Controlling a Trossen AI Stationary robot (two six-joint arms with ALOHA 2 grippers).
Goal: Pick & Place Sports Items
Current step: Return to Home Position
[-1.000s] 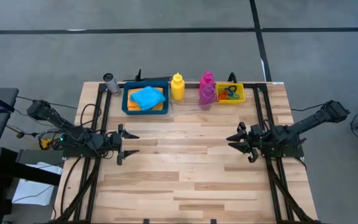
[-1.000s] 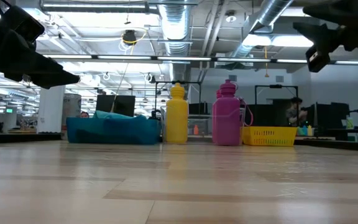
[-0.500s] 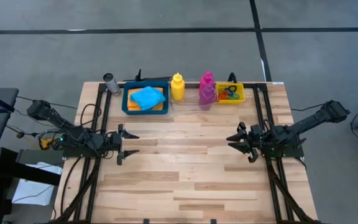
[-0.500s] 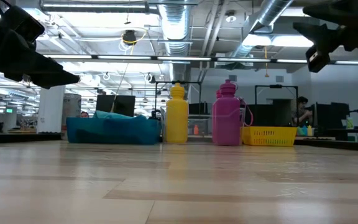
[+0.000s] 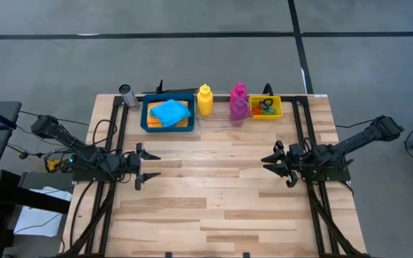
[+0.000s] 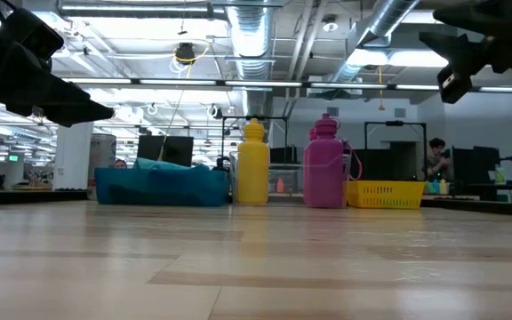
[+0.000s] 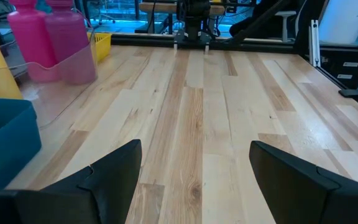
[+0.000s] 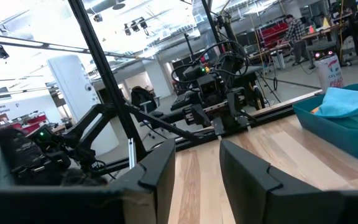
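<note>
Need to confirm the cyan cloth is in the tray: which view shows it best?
The high view: the cyan cloth lies whole inside the blue tray. The right wrist view shows its top above the rim, the low view a sliver, the left wrist view none.

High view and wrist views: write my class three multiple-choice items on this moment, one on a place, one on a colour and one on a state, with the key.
1. Where does the cyan cloth lie? A in the blue tray; B on the floor; C on a chair.
2. What colour is the bottle nearest that tray? A green; B yellow; C white.
3. How are the left hand and right hand? A shut on cloths; B shut on bottles; C open, empty.
Key: 1 A, the tray's blue rim frames the cloth. 2 B, the bottle beside the tray is yellow. 3 C, each wrist view shows bare table between spread fingers.
</note>
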